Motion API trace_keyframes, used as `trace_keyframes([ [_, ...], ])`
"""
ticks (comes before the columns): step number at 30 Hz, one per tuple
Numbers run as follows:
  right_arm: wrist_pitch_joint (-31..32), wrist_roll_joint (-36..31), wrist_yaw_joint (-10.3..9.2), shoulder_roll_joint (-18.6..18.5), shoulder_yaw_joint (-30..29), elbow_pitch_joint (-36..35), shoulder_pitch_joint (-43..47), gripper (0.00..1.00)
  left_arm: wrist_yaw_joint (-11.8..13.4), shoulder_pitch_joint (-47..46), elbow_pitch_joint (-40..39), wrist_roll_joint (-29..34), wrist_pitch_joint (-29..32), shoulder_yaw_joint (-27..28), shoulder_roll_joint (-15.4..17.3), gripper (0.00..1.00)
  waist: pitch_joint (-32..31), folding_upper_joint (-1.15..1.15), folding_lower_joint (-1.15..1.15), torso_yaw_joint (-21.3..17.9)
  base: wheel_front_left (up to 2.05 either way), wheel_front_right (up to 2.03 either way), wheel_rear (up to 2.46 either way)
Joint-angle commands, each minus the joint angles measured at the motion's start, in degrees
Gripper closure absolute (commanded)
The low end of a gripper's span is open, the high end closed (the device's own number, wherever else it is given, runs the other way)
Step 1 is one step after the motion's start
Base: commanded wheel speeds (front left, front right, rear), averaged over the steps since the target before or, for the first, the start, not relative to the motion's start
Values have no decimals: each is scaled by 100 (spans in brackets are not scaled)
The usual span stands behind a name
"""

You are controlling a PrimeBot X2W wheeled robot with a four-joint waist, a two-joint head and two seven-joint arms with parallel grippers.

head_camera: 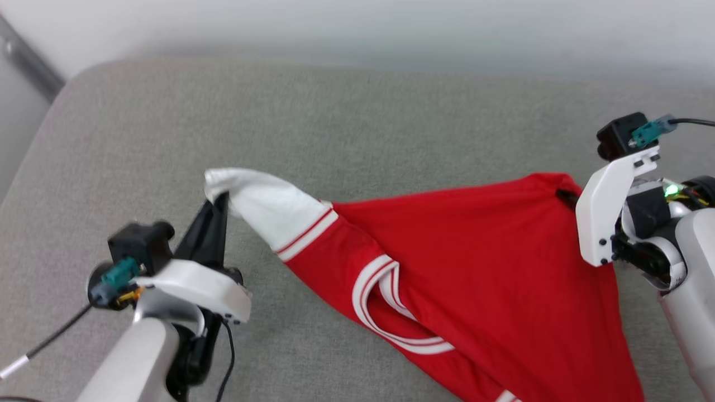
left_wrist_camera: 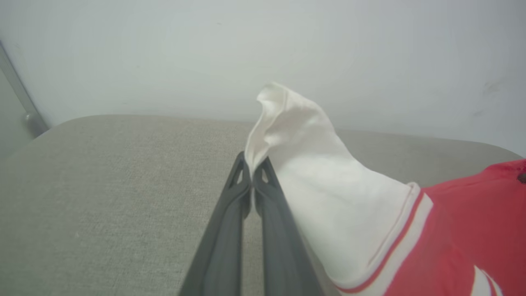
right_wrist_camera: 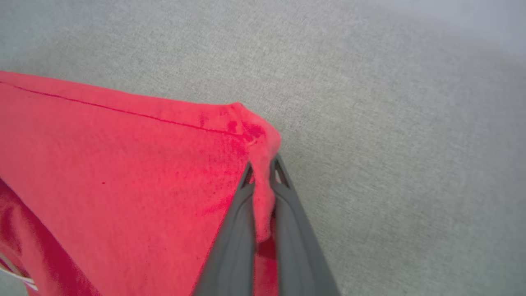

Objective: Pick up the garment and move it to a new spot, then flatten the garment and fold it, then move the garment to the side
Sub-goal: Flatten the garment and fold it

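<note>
A grey upholstered surface (head_camera: 357, 111) is seen before the robot, backed by a pale wall. Across it the garment (head_camera: 475, 262) is stretched, its long axis running from the robot's left to its right between the two arms. The slack red body is draped down toward the near edge of the head view; whether that lower part rests on the surface cannot be told.

At the left end, the white sleeve (head_camera: 268, 209) is gripped at its cuff by the left gripper (left_wrist_camera: 251, 164), whose fingers are pressed tightly together on the cloth. At the right end, a red seamed corner (right_wrist_camera: 254, 123) is pinched between the closed fingers of the right gripper (right_wrist_camera: 263, 168).

Each end is thus already held, so neither arm is the nearer. The transfer to a new spot is judged to be in hand, and for it both arms would need to be moved together, with the span across the garment kept taut.
</note>
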Motion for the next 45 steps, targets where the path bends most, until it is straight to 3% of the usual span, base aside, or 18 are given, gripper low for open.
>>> trace_keyframes([
  [1,-131,-65,-2,70,-70,42,-87,100,-18,-148,10,-11,43,44,53,100,-320,0,0,-184,0,0,0],
  [4,-377,-171,-3,156,-237,170,-177,100,-75,-539,85,84,201,22,173,100,-603,0,0,-308,0,0,0],
  [10,-639,-266,-3,312,-500,516,-511,100,-123,-1453,491,82,442,66,115,100,-982,0,0,-523,0,0,0],
  [18,-950,-463,-3,361,-675,863,-1223,100,-335,-2891,1460,72,540,95,-68,100,-881,0,0,-700,0,0,0],
  [24,-1234,-677,-4,332,-857,951,-2053,100,-451,-4194,2123,153,565,150,-106,100,-210,0,0,-809,0,0,0],
  [30,-1619,-947,-5,371,-1010,1005,-3004,100,-559,-5492,2616,450,424,122,72,100,551,0,0,-912,0,0,0],
  [45,-2724,-1319,-6,341,-1080,908,-4953,100,-701,-7660,2873,744,268,300,594,100,2310,0,0,-1132,0,0,0],
])
